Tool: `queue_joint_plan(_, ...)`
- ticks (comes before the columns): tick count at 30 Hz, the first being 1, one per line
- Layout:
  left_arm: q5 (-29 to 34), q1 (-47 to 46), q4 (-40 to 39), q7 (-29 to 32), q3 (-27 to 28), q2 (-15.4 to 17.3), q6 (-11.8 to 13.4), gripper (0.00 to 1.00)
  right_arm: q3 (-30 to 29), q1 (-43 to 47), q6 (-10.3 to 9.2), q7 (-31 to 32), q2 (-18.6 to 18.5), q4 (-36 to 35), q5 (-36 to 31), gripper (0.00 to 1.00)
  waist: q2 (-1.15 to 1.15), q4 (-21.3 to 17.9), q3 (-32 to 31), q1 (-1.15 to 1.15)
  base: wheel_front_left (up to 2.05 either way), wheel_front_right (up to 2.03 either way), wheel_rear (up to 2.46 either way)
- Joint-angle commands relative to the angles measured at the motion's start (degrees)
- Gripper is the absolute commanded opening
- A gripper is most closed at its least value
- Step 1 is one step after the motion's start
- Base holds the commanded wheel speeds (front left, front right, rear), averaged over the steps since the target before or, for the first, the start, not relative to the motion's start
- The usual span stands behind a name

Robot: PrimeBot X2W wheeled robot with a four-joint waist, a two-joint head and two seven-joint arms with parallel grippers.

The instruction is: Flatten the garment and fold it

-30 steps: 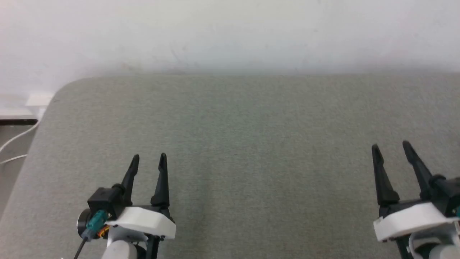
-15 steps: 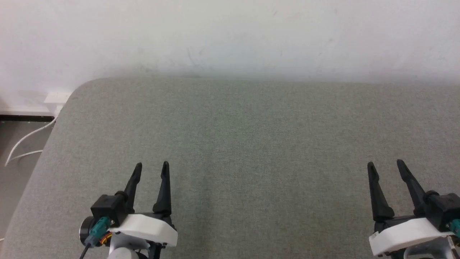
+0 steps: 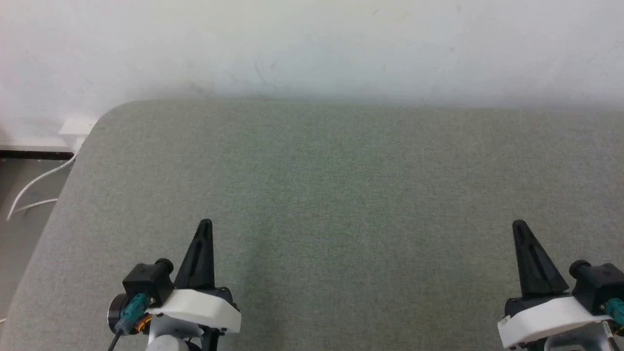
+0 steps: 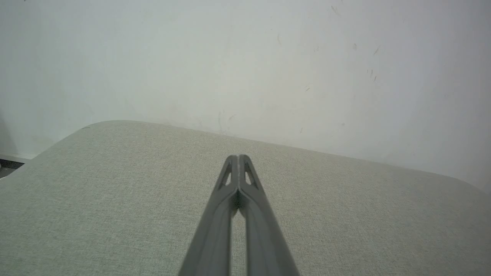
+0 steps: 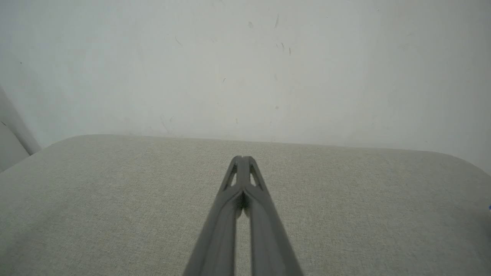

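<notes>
The garment is out of view. My left gripper point(image 3: 205, 223) hovers over the near left of a grey fabric-covered table point(image 3: 341, 170), its two dark fingers pressed together with nothing between them. My right gripper point(image 3: 519, 224) stands at the near right, likewise shut and empty. In the left wrist view the left gripper point(image 4: 238, 156) points toward the table's far edge and the wall, tips touching. The right wrist view shows the right gripper point(image 5: 242, 157) the same way, tips closed.
A white wall point(image 3: 312, 44) rises just behind the table's far edge. The table's rounded far-left corner point(image 3: 109, 113) drops to the floor, where a white cable point(image 3: 34, 187) and a white socket box point(image 3: 78, 127) sit by the wall.
Both grippers have gone from open to shut on nothing. The head camera has shifted a little, so the table sits differently in the picture.
</notes>
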Motion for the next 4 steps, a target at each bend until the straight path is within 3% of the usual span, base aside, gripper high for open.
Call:
queue_joint_plan(1, 0.01, 0.0, -0.01, 0.01, 0.0, 0.0, 0.0, 0.0, 0.01, 0.0, 0.0, 0.08, 0.0, 0.0, 0.0, 0.0, 0.0, -0.01, 0.0, 0.0, 0.0, 0.0, 0.0)
queue_joint_plan(4, 0.01, 0.0, -0.01, 0.01, -0.01, 0.0, 0.0, 0.0, -0.01, 0.0, 0.0, 0.24, -0.01, 0.0, 0.0, 0.0, 0.0, -0.02, 0.0, 0.0, 0.0, 0.0, 0.0)
